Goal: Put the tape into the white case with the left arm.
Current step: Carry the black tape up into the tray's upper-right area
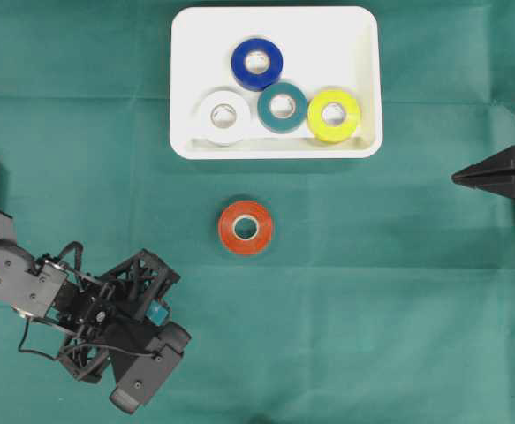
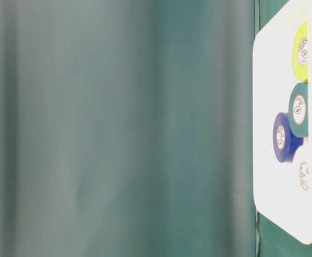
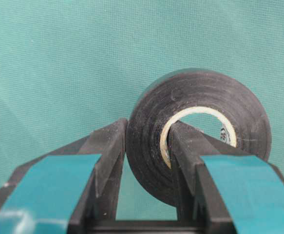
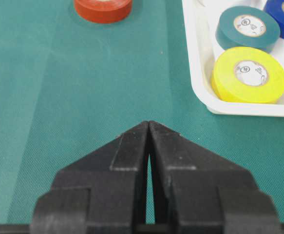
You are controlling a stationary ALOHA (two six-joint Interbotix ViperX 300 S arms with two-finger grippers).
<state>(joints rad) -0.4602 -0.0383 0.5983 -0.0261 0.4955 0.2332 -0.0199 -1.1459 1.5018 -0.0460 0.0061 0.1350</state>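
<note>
Black tape roll [image 3: 180, 131] is pinched in the left gripper [image 3: 146, 146]: one finger on the outer wall, the other through the cardboard core, roll held roughly flat above the green cloth [image 3: 59, 58]. Teal bands visible on both fingers [image 3: 49, 180].

In the overhead view the left gripper [image 1: 147, 353] sits well apart from the white case [image 1: 275, 81], down at the near-left corner of the cloth; the roll itself is hidden under the arm there.

White case holds four rolls: blue [image 1: 257, 63], white [image 1: 223, 116], teal [image 1: 282, 107], yellow [image 1: 334, 115]. Teal touches blue and yellow; white sits just beside teal.

Orange roll [image 1: 246, 227] lies flat on the cloth just outside the case's near rim.

Right gripper [image 4: 149, 127] hovers to the right of the case, fingers pressed together, gripping nothing.
</note>
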